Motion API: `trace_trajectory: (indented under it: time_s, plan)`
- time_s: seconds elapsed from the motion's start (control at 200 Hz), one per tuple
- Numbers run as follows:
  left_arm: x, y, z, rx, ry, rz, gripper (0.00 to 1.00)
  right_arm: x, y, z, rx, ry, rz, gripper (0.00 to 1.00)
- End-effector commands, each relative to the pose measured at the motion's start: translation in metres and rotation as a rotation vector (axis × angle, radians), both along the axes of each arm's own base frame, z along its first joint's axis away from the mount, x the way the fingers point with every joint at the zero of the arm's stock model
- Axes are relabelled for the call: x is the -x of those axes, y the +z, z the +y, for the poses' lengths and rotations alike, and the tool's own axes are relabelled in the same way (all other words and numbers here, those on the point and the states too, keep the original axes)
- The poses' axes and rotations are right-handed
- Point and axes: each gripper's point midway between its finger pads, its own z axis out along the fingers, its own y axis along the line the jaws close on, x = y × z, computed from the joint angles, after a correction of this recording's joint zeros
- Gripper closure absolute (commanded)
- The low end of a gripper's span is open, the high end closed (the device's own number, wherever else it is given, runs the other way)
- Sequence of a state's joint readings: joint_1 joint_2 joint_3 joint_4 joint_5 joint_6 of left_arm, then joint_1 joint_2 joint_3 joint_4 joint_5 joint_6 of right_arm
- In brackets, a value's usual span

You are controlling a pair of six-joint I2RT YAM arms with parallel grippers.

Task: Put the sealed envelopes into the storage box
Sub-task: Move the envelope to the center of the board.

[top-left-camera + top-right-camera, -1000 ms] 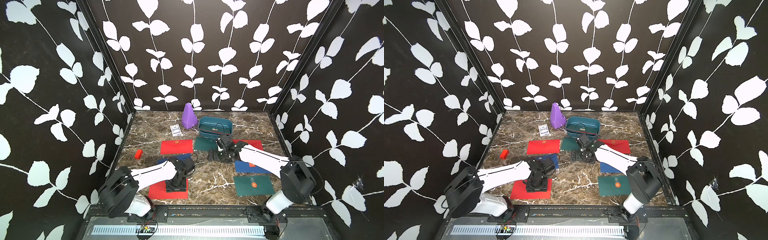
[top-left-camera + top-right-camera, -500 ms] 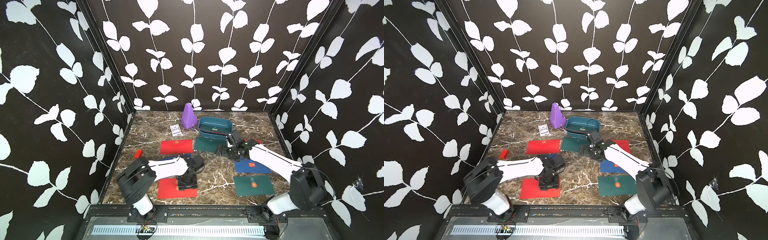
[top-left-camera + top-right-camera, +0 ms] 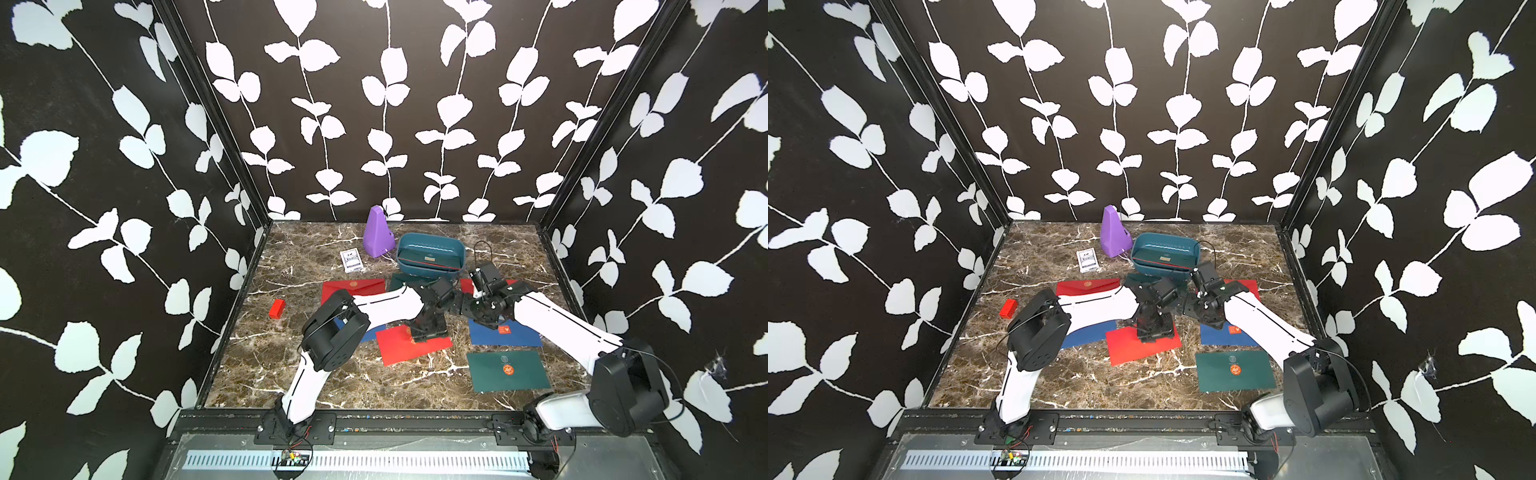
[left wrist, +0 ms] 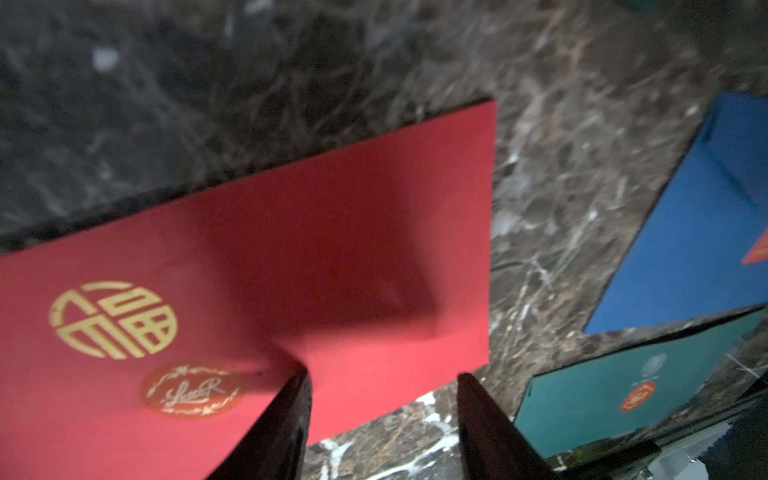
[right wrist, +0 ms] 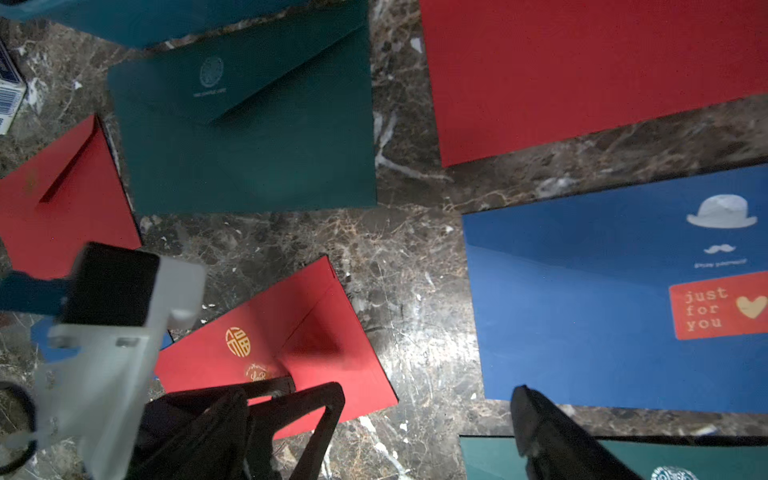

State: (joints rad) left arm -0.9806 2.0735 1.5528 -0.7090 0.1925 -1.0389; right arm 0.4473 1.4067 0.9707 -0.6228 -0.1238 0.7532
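Note:
The teal storage box (image 3: 432,272) stands at the back with an envelope lying inside. Sealed envelopes lie flat on the marble. A red one (image 3: 405,347) with a gold emblem and round seal sits at the centre. My left gripper (image 3: 428,330) is down on its right end. In the left wrist view that gripper (image 4: 382,376) is open: one fingertip rests on the red envelope (image 4: 332,249), the other is over marble. My right gripper (image 3: 467,305) hovers open just right of it. A navy envelope (image 3: 498,336) and a dark green one (image 3: 509,372) lie to the right.
Another red envelope (image 3: 353,286) and a dark green one (image 3: 405,282) lie in front of the box. A blue one (image 3: 368,332) shows under the left arm. A purple pyramid (image 3: 377,232), a white card pack (image 3: 351,259) and a small red block (image 3: 277,308) are at the back left.
My left gripper has slid right toward the centre, and the red envelope under it has moved and turned with it. The right gripper has shifted a little to the right.

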Motion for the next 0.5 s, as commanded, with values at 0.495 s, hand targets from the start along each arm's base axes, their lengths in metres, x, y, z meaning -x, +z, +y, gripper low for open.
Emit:
trace_trajectory:
  time_s: [0.495]
  plan:
    - [-0.003,0.050,0.123,-0.162,-0.096,-0.203,0.42,0.052,-0.029,0.049,-0.195,-0.177,0.084,0.19]
